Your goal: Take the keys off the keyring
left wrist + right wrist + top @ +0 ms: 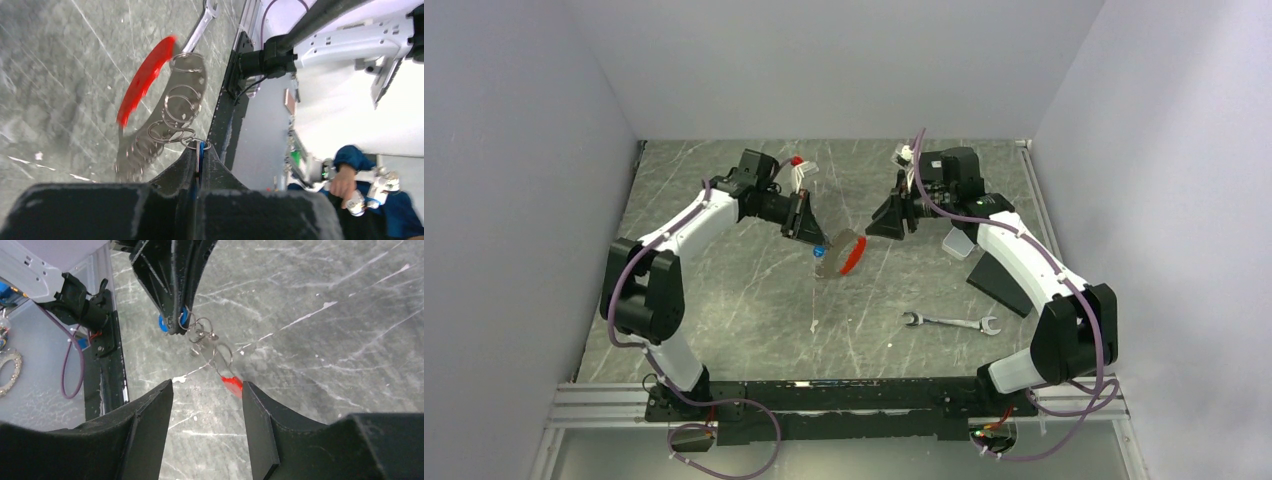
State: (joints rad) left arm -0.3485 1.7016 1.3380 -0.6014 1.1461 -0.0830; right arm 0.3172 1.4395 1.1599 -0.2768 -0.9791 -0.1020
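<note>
Two arms are seen reaching over the grey marbled table (744, 300) from its near edge, and both are bent inward towards the middle. The left arm (694, 225) is raised from its base at the near left, folded at the elbow and stretched to the right, with its wrist angled downward. The right arm (1024, 260) is raised from the near right in a matching arc and is turned to the left, so that the two wrists face each other across a small gap.

The fingers of the left gripper (812, 240) are pressed together and clamped on the blue-headed key (162, 322), of which only a thin blue edge is seen between them in the left wrist view. The fingers of the right gripper (207, 390) are held wide apart and nothing is touched by them; the ring is framed between them in the right wrist view, just beyond their tips.

A silver wrench (949, 322) is laid flat on the table, near the right arm's base and well apart from both grippers.

The keyring (182, 102) is hung from the left gripper's tips, between the two grippers, as a short string of linked wire rings. The red tag (852, 255) is carried at its lower end, towards the right gripper. A pale silvery piece (130, 155) is seen beside the rings, too blurred to be identified.
</note>
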